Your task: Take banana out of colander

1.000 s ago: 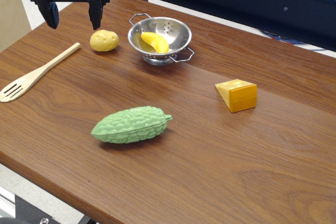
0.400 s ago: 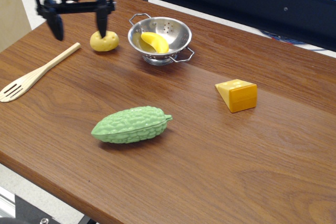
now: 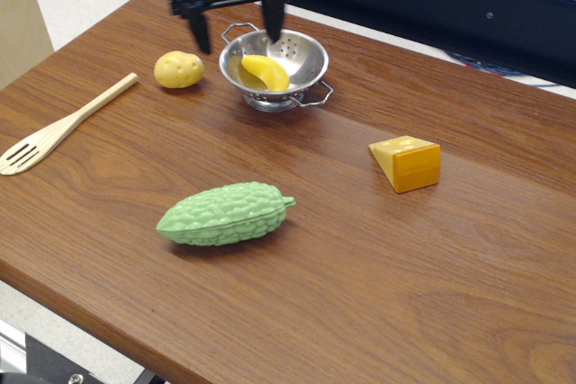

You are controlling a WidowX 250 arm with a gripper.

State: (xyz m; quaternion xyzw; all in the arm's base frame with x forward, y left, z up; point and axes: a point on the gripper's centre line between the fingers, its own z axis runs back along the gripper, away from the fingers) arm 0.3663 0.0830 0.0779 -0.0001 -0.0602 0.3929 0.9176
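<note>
Banana [image 3: 264,71] (small curved yellow plastic) lies inside perforated steel colander [image 3: 274,67]; black gripper [image 3: 237,28] jaws spread wide above, empty.

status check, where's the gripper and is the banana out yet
Gripper open, fingers above the colander's far left rim. Banana lying inside the colander, not gripped. Potato to the left, clear of the path.
</note>
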